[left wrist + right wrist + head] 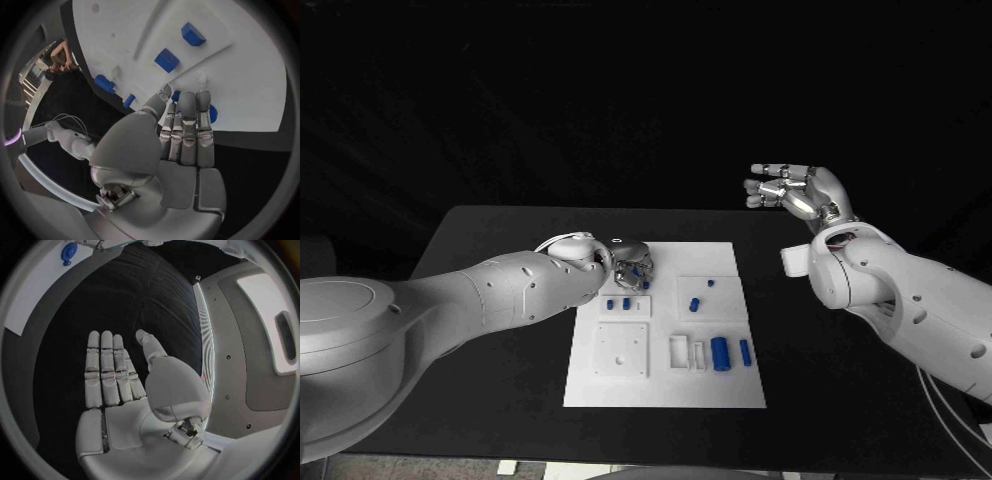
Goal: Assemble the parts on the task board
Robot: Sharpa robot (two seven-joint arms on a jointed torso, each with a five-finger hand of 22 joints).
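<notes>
Fingers point(187, 125) of the left hand point(165, 165) lie straight and side by side, grasping nothing, their tips just above the white rectangular task board point(733, 385) near several small blue plastic parts point(167, 60). In the head view this left hand point(629, 262) hovers over the board's upper left area, partly hidden by its own white arm, so whether a fingertip touches the board I cannot tell. The right hand point(795, 190) is raised well apart from the board, off beyond the far right corner of the black surface point(488, 300); seen from its wrist camera the right hand point(134, 390) is flat and released, holding nothing.

The board lies in the middle of the surface, long side running away from the robot. The parts look like small, rigid, light plastic pieces with smooth faces, so they would probably slip or tip if nudged from one side; a pinch across opposite flat sides or across a cylinder's middle seems the safest hold. The board itself appears stiff and thin and may slide on the surface if pushed.

Counted in the head view: one board; about seven blue parts visible, namely two short ones point(617, 303) by the left hand, two small ones point(694, 304) on the raised plate at upper right, and two upright-lying cylinders point(720, 353) at lower right plus one near the fingers. Others may be hidden under the hand.
</notes>
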